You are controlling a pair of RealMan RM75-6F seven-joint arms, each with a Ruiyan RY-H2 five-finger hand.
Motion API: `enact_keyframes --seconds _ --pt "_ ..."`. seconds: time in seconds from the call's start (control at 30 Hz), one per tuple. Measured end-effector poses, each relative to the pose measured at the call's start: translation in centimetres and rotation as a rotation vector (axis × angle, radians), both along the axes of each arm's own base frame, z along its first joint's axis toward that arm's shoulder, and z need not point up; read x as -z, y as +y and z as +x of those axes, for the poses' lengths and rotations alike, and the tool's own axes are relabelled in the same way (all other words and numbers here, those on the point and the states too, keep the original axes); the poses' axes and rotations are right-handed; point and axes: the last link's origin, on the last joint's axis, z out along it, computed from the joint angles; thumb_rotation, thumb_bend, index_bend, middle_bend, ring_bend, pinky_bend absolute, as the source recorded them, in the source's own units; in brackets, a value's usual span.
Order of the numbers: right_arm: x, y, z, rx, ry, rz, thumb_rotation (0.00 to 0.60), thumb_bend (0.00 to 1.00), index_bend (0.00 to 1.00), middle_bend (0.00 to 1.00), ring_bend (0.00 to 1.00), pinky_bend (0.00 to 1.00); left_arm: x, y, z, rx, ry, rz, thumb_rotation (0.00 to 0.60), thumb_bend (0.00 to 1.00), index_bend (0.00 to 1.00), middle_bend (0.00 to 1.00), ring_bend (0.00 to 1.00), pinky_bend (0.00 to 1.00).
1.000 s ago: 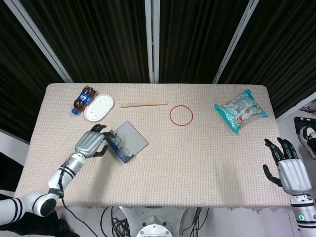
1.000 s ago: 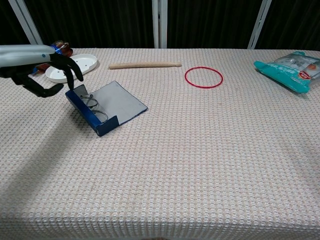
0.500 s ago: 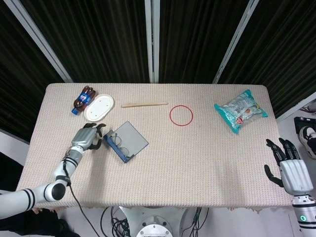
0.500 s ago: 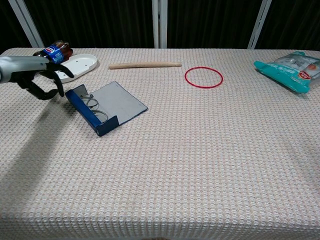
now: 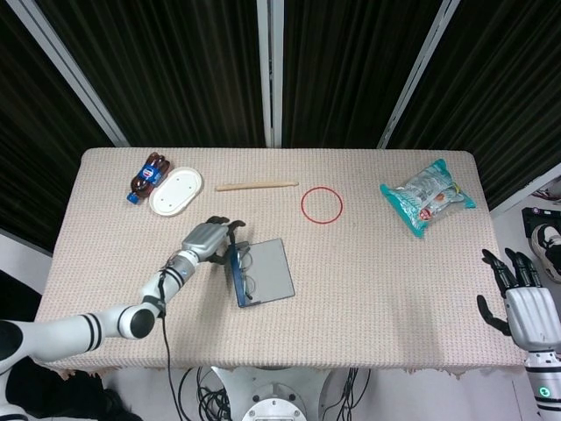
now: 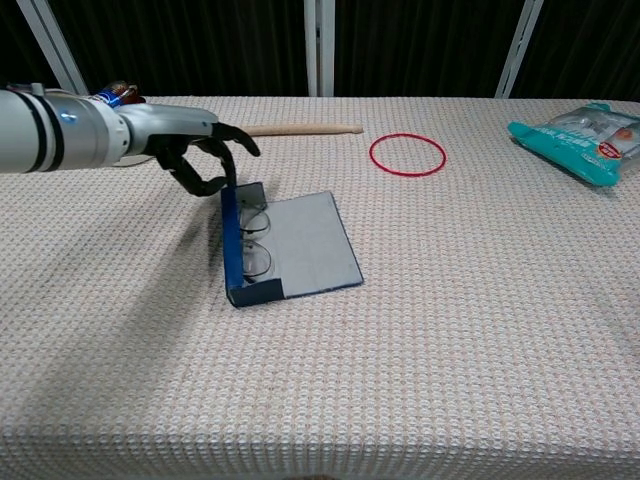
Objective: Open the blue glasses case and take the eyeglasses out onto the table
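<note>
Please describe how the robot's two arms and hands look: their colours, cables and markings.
The left hand has a silver-grey back and black fingers; its white arm has black bands and a thin black cable alongside. The right hand has the same silver-grey back and black fingers, with a small green ring mark on the white wrist.

The place reads as a robotics lab or a data-collection test station, not a home or a shop. A single table (image 5: 368,289) covered in a beige woven cloth stands before a wall of black pleated curtain (image 5: 175,70) split by white metal frame bars (image 5: 270,70), a backdrop typical of a camera-recording booth. Loose cables (image 5: 210,390) hang under the table's front edge in the head view. The props are unrelated everyday items spread over the table: a small cola bottle (image 5: 145,176), a white oval dish (image 5: 176,191), a wooden stick (image 5: 256,185), a red ring (image 5: 322,205) and a teal snack bag (image 5: 428,195).
</note>
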Motion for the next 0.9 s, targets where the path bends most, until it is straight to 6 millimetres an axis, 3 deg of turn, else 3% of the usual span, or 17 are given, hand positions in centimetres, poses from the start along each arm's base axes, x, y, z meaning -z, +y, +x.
enact_keyframes --seconds 0.13,0.27,0.4,0.6,0.9 --pt "0.0 0.0 0.0 0.002 -0.002 0.0 0.6 0.38 0.02 0.21 0.0 0.07 0.7 -0.1 2.1 0.053 -0.011 -0.031 0.6 0.53 0.11 0.33 0.06 0.0" --pt "0.0 -0.3 0.2 -0.012 -0.001 0.001 0.6 0.38 0.02 0.21 0.0 0.07 0.5 -0.9 3.1 0.115 -0.019 -0.008 0.6 0.45 0.08 0.26 0.04 0.0" --pt "0.3 -0.7 0.4 -0.026 -0.002 0.011 0.6 0.37 0.02 0.21 0.0 0.07 -0.1 -2.3 3.4 0.221 0.008 0.045 0.6 0.37 0.04 0.17 0.0 0.0" --pt "0.6 -1.0 0.5 -0.037 -0.007 0.02 0.6 0.36 0.02 0.21 0.0 0.07 0.0 -5.5 3.6 0.343 0.066 0.062 0.6 0.32 0.0 0.07 0.0 0.0" --pt "0.3 -0.8 0.3 -0.042 -0.012 0.014 0.6 0.36 0.02 0.21 0.0 0.07 1.2 -7.5 3.6 0.423 0.159 0.07 0.6 0.28 0.0 0.0 0.0 0.0"
